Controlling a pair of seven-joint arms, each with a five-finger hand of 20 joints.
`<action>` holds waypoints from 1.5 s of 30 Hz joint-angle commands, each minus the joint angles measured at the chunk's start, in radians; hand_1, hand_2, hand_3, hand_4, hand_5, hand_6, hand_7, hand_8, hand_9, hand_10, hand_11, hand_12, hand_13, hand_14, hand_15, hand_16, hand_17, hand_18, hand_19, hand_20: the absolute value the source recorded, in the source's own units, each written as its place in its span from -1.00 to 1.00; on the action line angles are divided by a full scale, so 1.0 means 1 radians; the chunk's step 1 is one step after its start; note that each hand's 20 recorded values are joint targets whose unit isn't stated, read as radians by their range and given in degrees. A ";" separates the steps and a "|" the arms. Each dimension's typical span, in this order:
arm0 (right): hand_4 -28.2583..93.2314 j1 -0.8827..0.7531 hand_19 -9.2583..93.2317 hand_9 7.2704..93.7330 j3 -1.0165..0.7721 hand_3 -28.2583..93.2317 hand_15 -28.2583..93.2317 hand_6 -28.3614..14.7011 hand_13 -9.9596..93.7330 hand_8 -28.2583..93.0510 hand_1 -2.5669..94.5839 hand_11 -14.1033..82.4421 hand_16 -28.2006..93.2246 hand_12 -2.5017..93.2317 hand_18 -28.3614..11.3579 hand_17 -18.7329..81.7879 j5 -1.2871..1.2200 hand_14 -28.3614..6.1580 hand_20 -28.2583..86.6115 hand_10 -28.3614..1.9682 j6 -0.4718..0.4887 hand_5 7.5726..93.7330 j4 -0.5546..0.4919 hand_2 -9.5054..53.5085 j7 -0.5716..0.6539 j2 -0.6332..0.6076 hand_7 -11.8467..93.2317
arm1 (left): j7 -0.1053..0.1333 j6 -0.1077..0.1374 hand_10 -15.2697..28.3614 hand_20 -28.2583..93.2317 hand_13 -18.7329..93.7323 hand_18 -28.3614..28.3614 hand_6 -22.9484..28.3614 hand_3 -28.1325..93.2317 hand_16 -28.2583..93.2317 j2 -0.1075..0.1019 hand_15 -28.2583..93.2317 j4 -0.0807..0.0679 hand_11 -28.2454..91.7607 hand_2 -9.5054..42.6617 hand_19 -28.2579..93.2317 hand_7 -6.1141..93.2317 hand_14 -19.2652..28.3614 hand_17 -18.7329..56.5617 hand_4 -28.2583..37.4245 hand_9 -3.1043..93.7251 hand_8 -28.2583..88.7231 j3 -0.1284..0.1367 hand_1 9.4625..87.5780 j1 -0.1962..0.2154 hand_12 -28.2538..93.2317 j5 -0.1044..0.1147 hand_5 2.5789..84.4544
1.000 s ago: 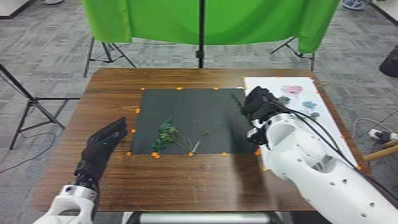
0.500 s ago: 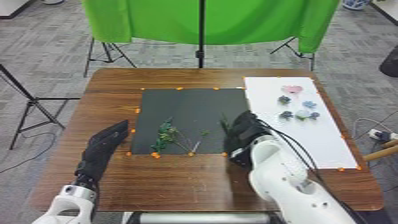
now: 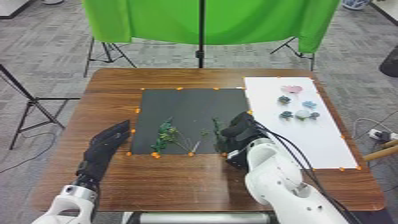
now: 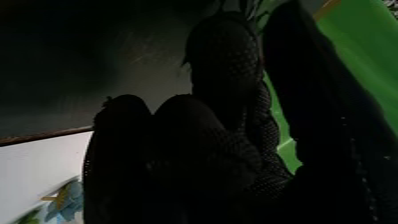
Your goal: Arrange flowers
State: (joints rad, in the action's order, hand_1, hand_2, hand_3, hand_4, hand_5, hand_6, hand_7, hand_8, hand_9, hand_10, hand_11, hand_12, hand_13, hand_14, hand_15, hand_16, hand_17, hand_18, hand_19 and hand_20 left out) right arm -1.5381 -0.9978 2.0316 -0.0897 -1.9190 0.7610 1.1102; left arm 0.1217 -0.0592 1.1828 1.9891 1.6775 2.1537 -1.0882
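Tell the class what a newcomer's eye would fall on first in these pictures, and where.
Probably the bright green cloth, hanging beyond the brown wooden table. Next, the pink flower head above small bluish flowers on the white rectangular sheet, at the table's right. Then the black-gloved right hand, holding a leafy green sprig over the dark rectangular sheet's near right corner.

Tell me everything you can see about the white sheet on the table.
The white sheet is a long, flat, smooth-looking rectangle on the right side of the brown table, its left edge running alongside the dark mat. Orange dots mark its edges. A pink flower lies toward its far end, several bluish flowers nearer.
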 commanded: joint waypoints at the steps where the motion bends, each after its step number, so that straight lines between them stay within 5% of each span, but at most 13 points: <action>1: -0.56 -0.023 1.00 0.91 -0.009 0.20 0.54 0.13 1.00 -0.25 0.14 0.29 -0.14 -0.44 -0.01 0.84 0.028 0.50 0.47 0.13 0.003 0.66 -0.008 -1.00 -0.015 -0.001 -0.06 | -0.015 -0.018 0.18 -0.22 -0.23 0.46 0.04 0.52 -0.44 0.008 -0.37 0.000 -0.39 -0.97 -0.51 -0.67 0.43 -0.46 -0.65 -0.28 -0.61 0.004 -0.49 0.009 -0.27 -0.011 -0.09; 7: -0.61 -0.052 1.00 0.91 -0.028 0.30 0.53 0.14 1.00 -0.33 0.04 0.29 -0.12 -0.43 -0.05 0.82 0.013 0.49 0.49 0.11 -0.020 0.64 -0.085 -0.99 -0.128 -0.037 -0.04 | -0.014 -0.013 0.17 -0.22 -0.23 0.46 0.03 0.52 -0.44 0.009 -0.37 0.003 -0.39 -0.98 -0.51 -0.67 0.43 -0.47 -0.64 -0.28 -0.61 0.007 -0.48 0.018 -0.27 -0.008 -0.09; 9: -0.63 -0.054 1.00 0.90 -0.025 0.40 0.52 0.17 1.00 -0.56 -0.08 0.29 -0.10 -0.42 -0.10 0.81 -0.037 0.47 0.51 0.11 0.021 0.64 -0.113 -0.84 -0.186 -0.056 -0.03 | -0.016 -0.014 0.17 -0.22 -0.23 0.46 0.03 0.52 -0.44 0.008 -0.37 0.003 -0.39 -0.98 -0.50 -0.67 0.43 -0.47 -0.64 -0.28 -0.61 0.007 -0.48 0.018 -0.27 -0.009 -0.09; 12: -0.63 -0.035 1.00 0.90 0.014 0.40 0.51 0.17 1.00 -0.66 -0.16 0.27 -0.09 -0.42 -0.14 0.79 -0.016 0.44 0.53 0.07 0.068 0.66 -0.127 -0.57 -0.212 -0.067 -0.26 | -0.017 -0.018 0.17 -0.22 -0.23 0.46 0.03 0.52 -0.44 0.011 -0.37 -0.001 -0.39 -0.98 -0.50 -0.67 0.43 -0.47 -0.64 -0.28 -0.61 0.001 -0.48 0.010 -0.27 -0.010 -0.09; 18: -0.64 -0.012 1.00 0.91 0.050 0.36 0.51 0.17 1.00 -0.65 -0.18 0.26 -0.09 -0.41 -0.17 0.79 -0.041 0.42 0.53 0.04 0.135 0.65 -0.091 -0.43 -0.198 -0.068 -0.43 | -0.021 -0.026 0.18 -0.22 -0.23 0.47 0.04 0.52 -0.44 0.010 -0.37 -0.002 -0.39 -0.98 -0.49 -0.67 0.43 -0.48 -0.65 -0.28 -0.61 -0.002 -0.48 0.003 -0.27 -0.020 -0.09; 41: -0.66 -0.103 1.00 0.93 -0.016 0.46 0.53 0.18 1.00 -0.64 -0.33 0.23 -0.11 -0.40 -0.19 0.79 -0.128 0.39 0.53 0.02 0.127 0.67 -0.154 -0.44 -0.181 -0.130 -0.44 | -0.024 -0.028 0.17 -0.23 -0.24 0.47 0.02 0.51 -0.44 0.008 -0.39 0.002 -0.41 -0.96 -0.47 -0.69 0.43 -0.50 -0.64 -0.29 -0.60 0.002 -0.48 0.011 -0.27 -0.020 -0.11; 45: -0.66 -0.132 1.00 0.92 -0.091 0.46 0.52 0.18 1.00 -0.64 -0.33 0.23 -0.10 -0.40 -0.19 0.78 -0.208 0.39 0.53 0.03 0.052 0.66 -0.219 -0.47 -0.226 -0.134 -0.43 | -0.028 -0.035 0.17 -0.23 -0.24 0.47 0.02 0.51 -0.43 0.008 -0.39 -0.002 -0.42 -0.95 -0.48 -0.69 0.43 -0.50 -0.64 -0.28 -0.60 0.002 -0.48 0.002 -0.27 -0.021 -0.11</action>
State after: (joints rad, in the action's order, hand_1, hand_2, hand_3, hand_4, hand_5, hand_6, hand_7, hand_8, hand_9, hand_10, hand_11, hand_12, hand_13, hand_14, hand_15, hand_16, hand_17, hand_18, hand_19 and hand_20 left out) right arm -1.6269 -1.0037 1.9324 0.0496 -2.0494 0.5860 0.9869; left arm 0.1097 -0.0750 1.1857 1.9895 1.6803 2.1537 -1.1005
